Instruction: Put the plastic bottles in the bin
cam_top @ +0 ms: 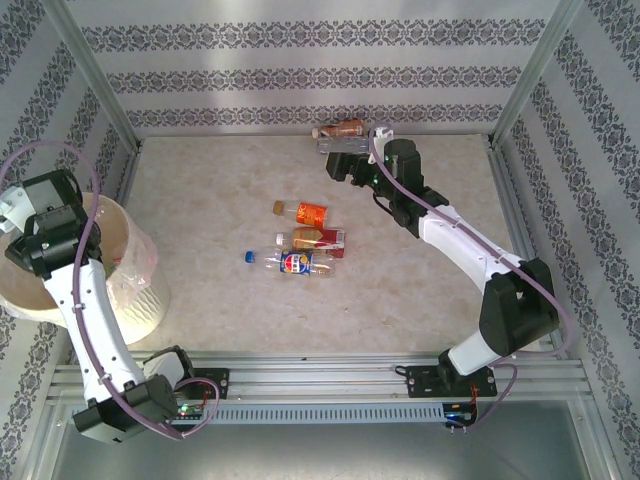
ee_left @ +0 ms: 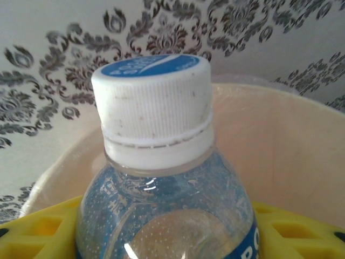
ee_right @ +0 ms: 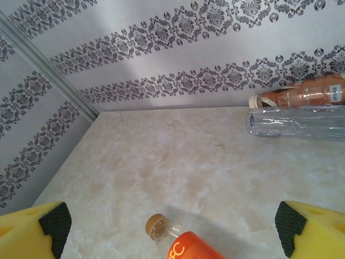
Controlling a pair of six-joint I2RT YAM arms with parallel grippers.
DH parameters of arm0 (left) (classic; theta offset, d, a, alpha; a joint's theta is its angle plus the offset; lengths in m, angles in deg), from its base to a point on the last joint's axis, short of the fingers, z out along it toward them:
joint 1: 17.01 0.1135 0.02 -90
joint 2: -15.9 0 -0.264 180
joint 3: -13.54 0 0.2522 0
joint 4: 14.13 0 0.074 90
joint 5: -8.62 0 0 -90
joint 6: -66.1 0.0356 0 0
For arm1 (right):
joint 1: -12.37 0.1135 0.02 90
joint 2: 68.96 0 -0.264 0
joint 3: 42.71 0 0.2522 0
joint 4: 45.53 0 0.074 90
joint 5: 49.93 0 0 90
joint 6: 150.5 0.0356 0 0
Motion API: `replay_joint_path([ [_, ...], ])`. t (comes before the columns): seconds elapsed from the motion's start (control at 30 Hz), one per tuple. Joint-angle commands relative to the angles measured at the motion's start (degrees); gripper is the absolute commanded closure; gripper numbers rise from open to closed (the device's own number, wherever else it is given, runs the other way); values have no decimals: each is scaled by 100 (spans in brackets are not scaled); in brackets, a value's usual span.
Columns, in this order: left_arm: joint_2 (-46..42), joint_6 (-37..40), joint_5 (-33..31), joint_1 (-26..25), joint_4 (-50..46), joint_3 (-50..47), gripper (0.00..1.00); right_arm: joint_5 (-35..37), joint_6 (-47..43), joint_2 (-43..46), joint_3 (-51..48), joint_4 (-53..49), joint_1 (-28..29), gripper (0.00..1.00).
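Bin (cam_top: 148, 300) at 9 o'clock edge of counter (cam_top: 200, 190); left jaws over its mouth, opening around a white-capped bottle (ee_left: 161, 162), not yet dropped; bin contents unreadable. Counter centre: orange-label bottle (cam_top: 310, 213), red-label bottle (cam_top: 318, 238), blue-label bottle (cam_top: 290, 263), lying close together. At 12 o'clock, against the back wall: brown bottle (cam_top: 342, 128) beside a clear bottle (ee_right: 294, 123); right jaws wide open, empty, between that pair and the orange one. Judged: five still out; centre group has open room; wall pair cramped.
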Motion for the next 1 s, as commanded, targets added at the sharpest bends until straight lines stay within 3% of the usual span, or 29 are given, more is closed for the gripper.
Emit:
replay_joint_path([
  [0.0, 124, -262, 777, 231, -309, 1, 37, -72, -39, -81, 210, 37, 64, 2],
  [0.17, 326, -457, 1048, 241, -603, 17, 9, -30, -28, -100, 211, -1, 82, 2],
  [0.23, 282, -438, 1374, 241, -523, 41, 5, -22, -28, -92, 214, -35, 82, 2],
  [0.43, 122, -423, 2350, 241, -292, 107, 1, 15, -16, -74, 185, -51, 90, 2],
  [0.97, 54, -626, 3645, 241, -121, 299, 0, 35, -44, -44, 127, -112, 94, 2],
])
